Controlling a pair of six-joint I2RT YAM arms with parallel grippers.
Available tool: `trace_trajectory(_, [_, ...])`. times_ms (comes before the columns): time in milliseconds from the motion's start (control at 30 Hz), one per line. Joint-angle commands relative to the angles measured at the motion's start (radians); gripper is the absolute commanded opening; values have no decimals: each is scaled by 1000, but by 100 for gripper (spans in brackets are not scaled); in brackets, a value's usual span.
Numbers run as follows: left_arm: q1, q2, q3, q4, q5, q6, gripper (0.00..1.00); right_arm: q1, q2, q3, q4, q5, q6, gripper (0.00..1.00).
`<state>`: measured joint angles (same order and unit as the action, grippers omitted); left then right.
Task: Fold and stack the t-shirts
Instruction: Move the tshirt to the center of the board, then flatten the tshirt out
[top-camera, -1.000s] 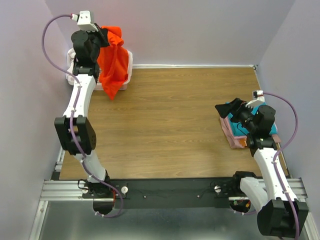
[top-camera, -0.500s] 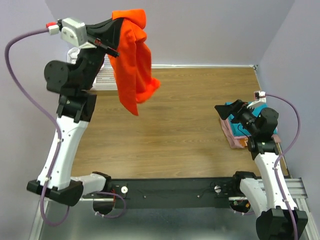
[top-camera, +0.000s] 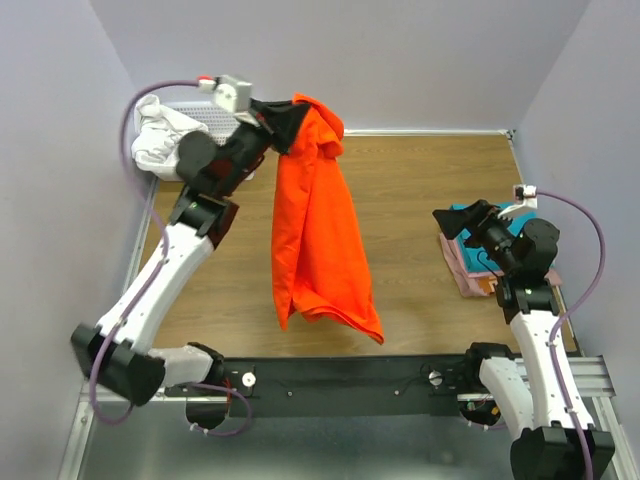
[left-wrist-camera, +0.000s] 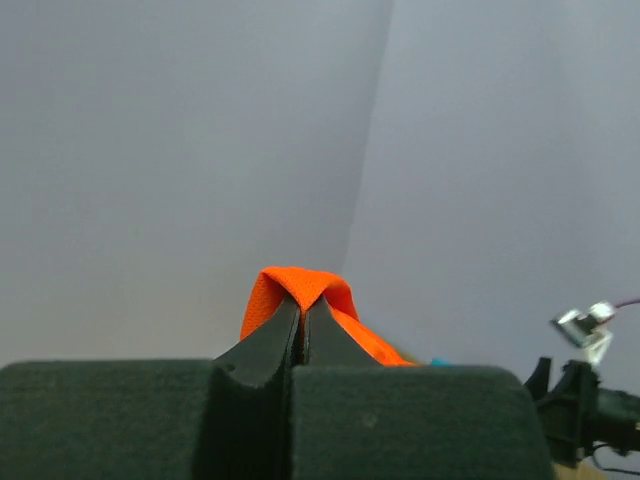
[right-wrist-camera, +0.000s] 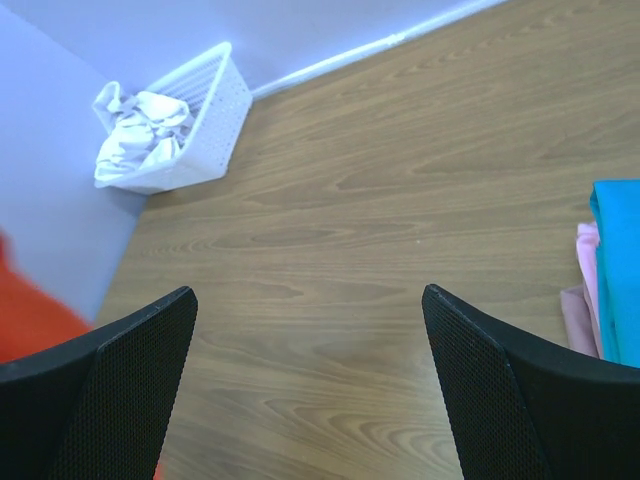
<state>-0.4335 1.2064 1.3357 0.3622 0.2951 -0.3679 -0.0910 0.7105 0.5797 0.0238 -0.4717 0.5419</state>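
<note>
A bright orange t-shirt (top-camera: 318, 240) hangs full length in the air over the left-middle of the table, its top bunched in my left gripper (top-camera: 283, 125), which is shut on it. The left wrist view shows an orange fold (left-wrist-camera: 300, 290) pinched between the closed black jaws of that gripper (left-wrist-camera: 302, 315). At the right edge lies a stack of folded t-shirts (top-camera: 470, 270), teal on top of pink, the teal one (right-wrist-camera: 618, 270) also in the right wrist view. My right gripper (top-camera: 458, 218) hovers open above that stack, nothing between its fingers (right-wrist-camera: 130, 390).
A white plastic basket (top-camera: 195, 125) with a crumpled white cloth (top-camera: 155, 145) stands in the far left corner; it also shows as the basket (right-wrist-camera: 205, 110) in the right wrist view. Walls close in at the back and both sides.
The left arm has swung the orange t-shirt from the basket corner up and then toward the table's middle, where it now hangs lower and longer. The right arm has barely moved.
</note>
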Motion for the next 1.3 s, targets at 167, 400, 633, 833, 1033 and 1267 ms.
trace_trajectory(167, [30, 292, 0, -399, -453, -66, 98, -3, 127, 32, -128, -10, -34, 100])
trace_trajectory(400, [27, 92, -272, -379, -465, -158, 98, 88, 148, 3, -157, 13, -40, 100])
trace_trajectory(633, [19, -161, -605, -452, -432, -269, 98, 500, 296, 23, -179, 246, -31, 100])
trace_trajectory(833, [15, -257, -759, -577, -393, -351, 98, 784, 473, 42, -141, 364, 23, 100])
trace_trajectory(1033, [10, -292, -849, -602, -324, -430, 98, 856, 661, 117, -101, 419, 56, 100])
trace_trajectory(1267, [7, -312, -880, -597, -320, -442, 98, 856, 848, 218, -111, 596, 105, 49])
